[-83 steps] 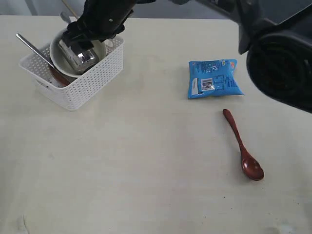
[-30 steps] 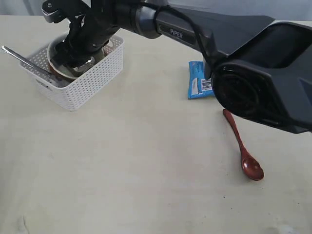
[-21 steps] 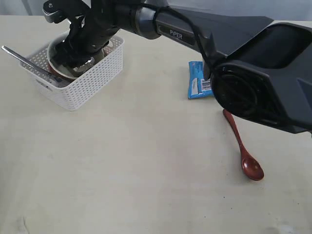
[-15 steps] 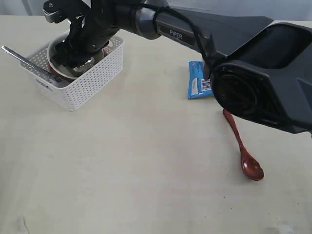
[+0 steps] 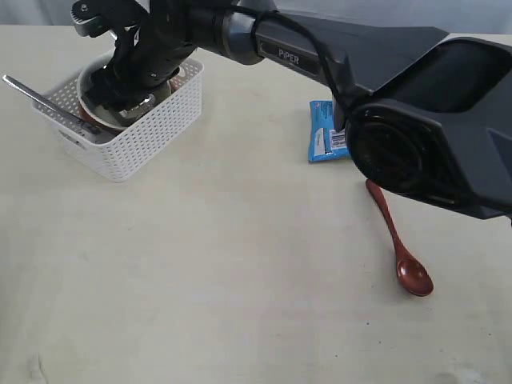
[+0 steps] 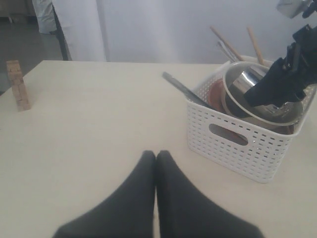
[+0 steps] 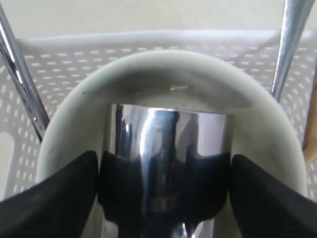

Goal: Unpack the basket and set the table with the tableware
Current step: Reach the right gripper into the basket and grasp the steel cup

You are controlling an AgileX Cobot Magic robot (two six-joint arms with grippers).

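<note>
**Right wrist view: end effector grips the cup in the basket**

The right end effector (image 7: 163, 163) is down inside the basket (image 7: 99, 44) with its jaws spread wide, one dark finger (image 7: 54, 198) on each side of the steel cup (image 7: 168, 134). The cup lies inside the cream bowl (image 7: 173, 69). The fingers press against the cup wall on both sides. The jaws are clamped on the cup. Two steel handles (image 7: 20, 84) lean against the basket walls, one on each side of the bowl. Which is the knife and which the fork cannot be told.

In the exterior view the right arm reaches across the middle to the basket, which stands at the far left of the surface (image 5: 240, 280). One steel handle sticks out over the basket's left rim. The spoon (image 5: 412, 276) lies on the surface at the right, well apart from the basket. A blue packet (image 5: 324, 136) lies beyond it, partly hidden by the arm.

The left wrist view shows the left end effector (image 6: 155, 161) clenched, fingers pressed together and holding nothing, above bare surface near the basket. Chopsticks (image 6: 225, 42) rise from the basket's far side, and a brown saucer (image 6: 216, 93) stands on edge next to the bowl. A small wooden block (image 6: 18, 85) stands well off to the side.
</note>
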